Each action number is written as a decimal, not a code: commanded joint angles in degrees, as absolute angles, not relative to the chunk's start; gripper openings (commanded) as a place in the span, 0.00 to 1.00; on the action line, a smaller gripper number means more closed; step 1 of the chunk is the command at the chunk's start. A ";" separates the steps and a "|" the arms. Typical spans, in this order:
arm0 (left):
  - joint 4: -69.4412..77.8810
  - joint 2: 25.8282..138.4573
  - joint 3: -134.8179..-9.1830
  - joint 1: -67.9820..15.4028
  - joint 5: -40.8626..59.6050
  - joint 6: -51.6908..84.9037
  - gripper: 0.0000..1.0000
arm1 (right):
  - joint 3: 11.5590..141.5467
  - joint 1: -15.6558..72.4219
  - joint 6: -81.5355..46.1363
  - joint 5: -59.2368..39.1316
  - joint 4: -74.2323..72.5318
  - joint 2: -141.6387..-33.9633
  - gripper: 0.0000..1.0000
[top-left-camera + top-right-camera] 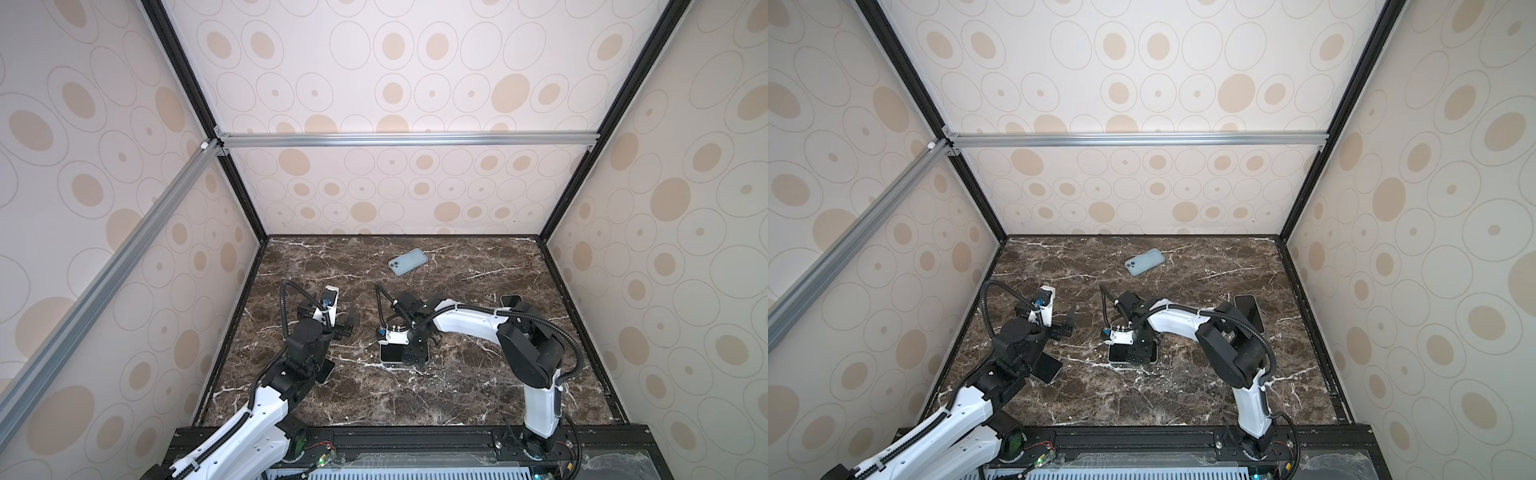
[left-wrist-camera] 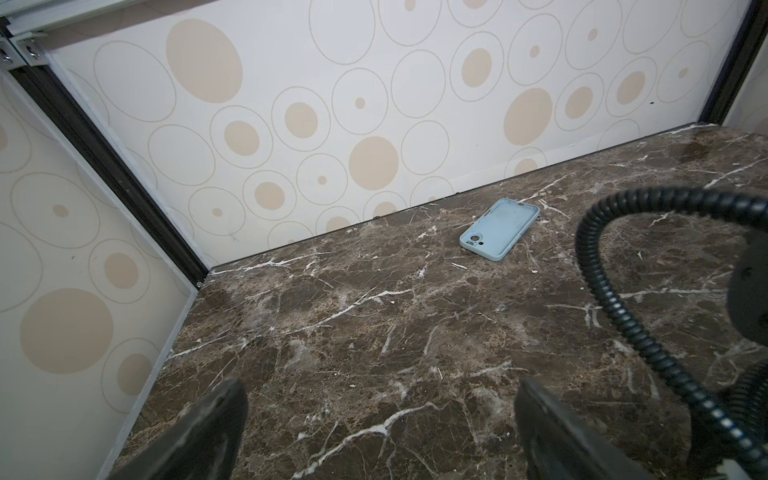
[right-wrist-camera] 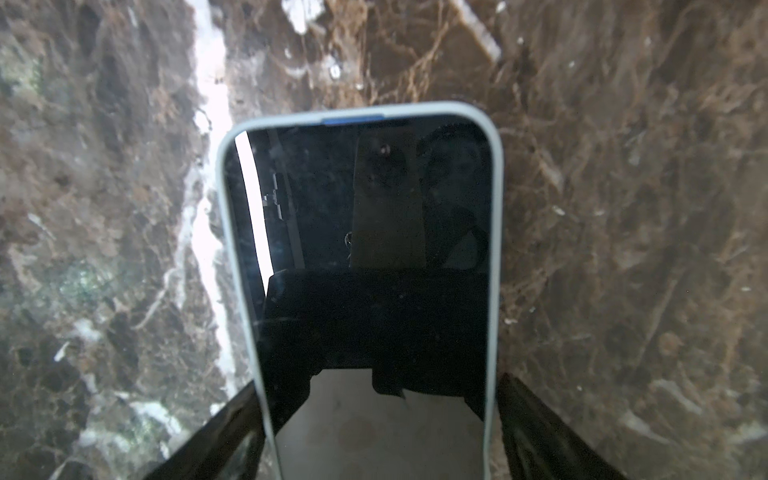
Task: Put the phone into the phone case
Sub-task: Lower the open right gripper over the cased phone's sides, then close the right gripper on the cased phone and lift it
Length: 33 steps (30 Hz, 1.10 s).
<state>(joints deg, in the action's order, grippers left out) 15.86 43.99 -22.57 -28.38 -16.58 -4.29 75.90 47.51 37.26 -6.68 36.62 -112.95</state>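
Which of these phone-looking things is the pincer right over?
The pale-rimmed phone mid-table, screen up, straddled by the right pincer. The blue case lies by the back wall; two dark phones lie off to either side.

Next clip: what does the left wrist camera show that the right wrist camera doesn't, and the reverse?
Only the left wrist view: the light blue phone case lying empty, hollow side up, near the patterned back wall, and the left gripper open with nothing in it.
Only the right wrist view: the phone, dark screen up, lying inside the right gripper; whether its jaws press on the phone is unclear.
Both: the brown marble table.
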 commanded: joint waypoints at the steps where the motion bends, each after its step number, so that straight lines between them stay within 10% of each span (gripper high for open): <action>1: 17.40 43.55 -24.87 -28.04 -16.26 -4.04 0.99 | 73.48 47.11 37.53 -2.00 38.92 -114.48 0.81; 33: 17.38 43.64 -24.79 -27.91 -16.26 -4.04 1.00 | 76.68 29.51 15.81 9.84 40.86 -112.10 0.72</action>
